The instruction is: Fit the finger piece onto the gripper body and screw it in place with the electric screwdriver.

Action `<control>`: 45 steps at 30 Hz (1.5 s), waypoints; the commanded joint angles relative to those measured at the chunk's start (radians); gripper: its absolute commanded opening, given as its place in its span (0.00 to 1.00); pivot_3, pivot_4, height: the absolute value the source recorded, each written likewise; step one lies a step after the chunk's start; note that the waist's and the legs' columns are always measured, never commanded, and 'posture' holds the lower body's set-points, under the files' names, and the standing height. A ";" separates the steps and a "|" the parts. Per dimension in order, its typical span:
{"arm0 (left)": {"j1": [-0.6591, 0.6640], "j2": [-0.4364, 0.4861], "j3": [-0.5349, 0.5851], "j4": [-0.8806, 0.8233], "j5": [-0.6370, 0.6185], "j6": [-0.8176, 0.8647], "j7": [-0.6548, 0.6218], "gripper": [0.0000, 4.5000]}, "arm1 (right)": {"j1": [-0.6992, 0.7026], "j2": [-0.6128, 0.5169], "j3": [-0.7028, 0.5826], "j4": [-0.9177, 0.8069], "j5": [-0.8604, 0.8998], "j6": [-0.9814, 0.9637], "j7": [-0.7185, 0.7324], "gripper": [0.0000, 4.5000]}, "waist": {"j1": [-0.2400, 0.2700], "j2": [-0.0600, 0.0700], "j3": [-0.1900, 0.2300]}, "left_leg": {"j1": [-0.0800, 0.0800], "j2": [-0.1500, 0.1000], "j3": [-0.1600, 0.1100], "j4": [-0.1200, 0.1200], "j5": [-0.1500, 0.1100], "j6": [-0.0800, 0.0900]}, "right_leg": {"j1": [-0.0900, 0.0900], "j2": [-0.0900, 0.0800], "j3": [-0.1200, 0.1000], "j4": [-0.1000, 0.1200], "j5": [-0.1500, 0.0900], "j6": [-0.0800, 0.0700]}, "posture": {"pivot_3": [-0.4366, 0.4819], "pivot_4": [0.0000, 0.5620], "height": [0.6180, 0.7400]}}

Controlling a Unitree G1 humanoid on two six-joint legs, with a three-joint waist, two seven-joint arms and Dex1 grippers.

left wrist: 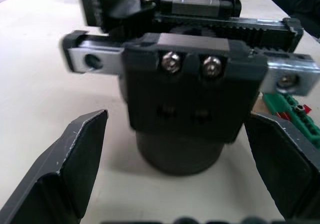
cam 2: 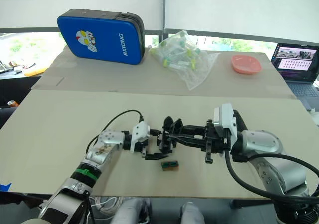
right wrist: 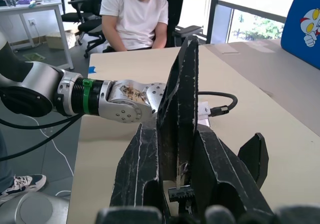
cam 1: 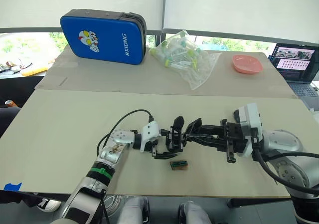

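Near the front middle of the tabletop our left tool sits released, its fingers spread either side of the gripper body. Our right tool is clenched on the finger piece, upright against that body. A green-and-brown block lies just nearer.

Left arm: silver forearm, green band, white wrist block, looping black cable | right arm: silver rounded shell, white wrist block, black cable | left gripper: black wedge-shaped fingers | right gripper: scuffed black fingers
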State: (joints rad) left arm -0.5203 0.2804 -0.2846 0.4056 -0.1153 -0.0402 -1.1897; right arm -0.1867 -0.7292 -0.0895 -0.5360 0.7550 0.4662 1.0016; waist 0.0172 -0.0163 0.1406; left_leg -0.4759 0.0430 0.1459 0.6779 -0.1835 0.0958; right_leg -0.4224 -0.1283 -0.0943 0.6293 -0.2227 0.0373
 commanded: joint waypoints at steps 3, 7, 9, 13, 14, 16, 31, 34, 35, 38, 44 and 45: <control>-0.035 -0.021 -0.006 0.005 0.010 0.001 0.031 1.00 | 0.002 -0.001 -0.008 -0.039 -0.018 -0.036 0.008 0.09 | 0.002 0.000 0.000 | 0.000 0.000 0.000 0.000 0.000 0.000 | 0.000 0.000 0.000 0.000 0.000 0.000 | 0.48 0.27 1.00; -0.033 -0.025 -0.015 0.007 0.011 0.002 0.027 1.00 | 0.006 0.003 -0.005 -0.041 -0.027 -0.041 0.007 0.09 | 0.002 0.000 0.000 | 0.000 0.000 0.000 0.000 0.000 0.000 | 0.000 0.000 0.000 0.000 0.000 0.000 | 0.48 0.27 1.00; -0.029 -0.015 -0.029 0.004 0.025 -0.002 0.021 0.89 | 0.010 0.005 0.001 -0.042 -0.037 -0.048 0.008 0.09 | 0.001 0.000 0.000 | 0.000 0.000 0.000 0.000 0.000 0.000 | 0.000 0.000 0.000 0.000 0.000 0.000 | 0.48 0.27 1.00; -0.034 -0.003 -0.042 0.020 0.046 -0.022 0.029 0.53 | 0.008 0.014 0.023 -0.031 -0.071 -0.077 0.019 0.09 | 0.001 0.000 0.000 | 0.000 0.000 0.000 0.000 0.000 0.000 | 0.000 0.000 0.000 0.000 0.000 0.000 | 0.48 0.27 1.00; -0.035 -0.002 -0.044 0.022 0.049 -0.024 0.030 0.53 | 0.008 0.016 0.029 -0.028 -0.080 -0.086 0.022 0.09 | 0.001 0.000 0.000 | 0.000 0.000 0.000 0.000 0.000 0.000 | 0.000 0.000 0.000 0.000 0.000 0.000 | 0.48 0.27 1.00; -0.036 -0.005 -0.044 0.027 0.051 -0.024 0.034 0.53 | 0.002 0.024 0.056 -0.010 -0.115 -0.123 0.041 0.09 | 0.001 0.000 0.000 | 0.000 0.000 0.000 0.000 0.000 0.000 | 0.000 0.000 0.000 0.000 0.000 0.000 | 0.48 0.27 1.00; -0.031 0.001 -0.044 0.025 0.048 -0.008 0.034 0.53 | -0.108 0.086 0.203 0.211 -0.293 -0.240 0.114 0.09 | 0.001 0.000 0.000 | 0.001 0.000 0.000 0.001 0.000 -0.001 | 0.000 0.000 -0.001 0.000 0.000 0.000 | 0.48 0.27 1.00; -0.033 0.001 -0.043 0.028 0.047 -0.006 0.033 0.53 | -0.122 0.095 0.216 0.234 -0.306 -0.241 0.118 0.09 | -0.001 0.000 0.000 | 0.001 0.000 0.000 0.001 -0.001 -0.001 | 0.000 0.000 -0.001 0.000 0.000 0.000 | 0.48 0.27 1.00; -0.033 0.003 -0.043 0.027 0.046 -0.006 0.032 0.53 | -0.126 0.099 0.221 0.241 -0.313 -0.248 0.119 0.09 | -0.001 0.000 0.000 | 0.001 0.000 0.000 0.001 -0.001 -0.001 | 0.000 0.000 -0.001 0.000 0.000 0.000 | 0.48 0.27 1.00; -0.034 0.007 -0.042 0.029 0.046 -0.003 0.028 0.53 | -0.135 0.110 0.231 0.254 -0.326 -0.254 0.119 0.09 | -0.001 0.000 0.000 | 0.001 0.000 0.000 0.001 -0.001 -0.001 | 0.000 0.000 -0.001 0.000 0.000 0.000 | 0.48 0.27 1.00; -0.032 0.011 -0.040 0.013 0.031 0.031 0.011 0.53 | -0.137 0.119 0.242 0.270 -0.354 -0.247 0.117 0.09 | -0.004 0.000 0.000 | 0.001 0.000 0.000 0.001 -0.001 -0.001 | 0.000 0.000 -0.001 0.000 0.000 0.000 | 0.48 0.27 1.00; -0.031 0.012 -0.041 0.009 0.030 0.033 0.010 0.53 | -0.139 0.119 0.242 0.277 -0.358 -0.242 0.115 0.09 | -0.005 0.000 0.000 | 0.001 0.000 0.000 0.001 -0.001 -0.001 | 0.000 0.000 -0.001 0.001 0.000 0.000 | 0.48 0.27 1.00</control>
State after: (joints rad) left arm -0.5509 0.2800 -0.3215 0.4216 -0.0927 -0.0211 -1.1718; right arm -0.3058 -0.6131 0.1591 -0.2560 0.4011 0.2405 1.1175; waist 0.0126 -0.0161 0.1405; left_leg -0.4750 0.0430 0.1455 0.6792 -0.1840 0.0946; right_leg -0.4226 -0.1284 -0.0950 0.6298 -0.2224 0.0377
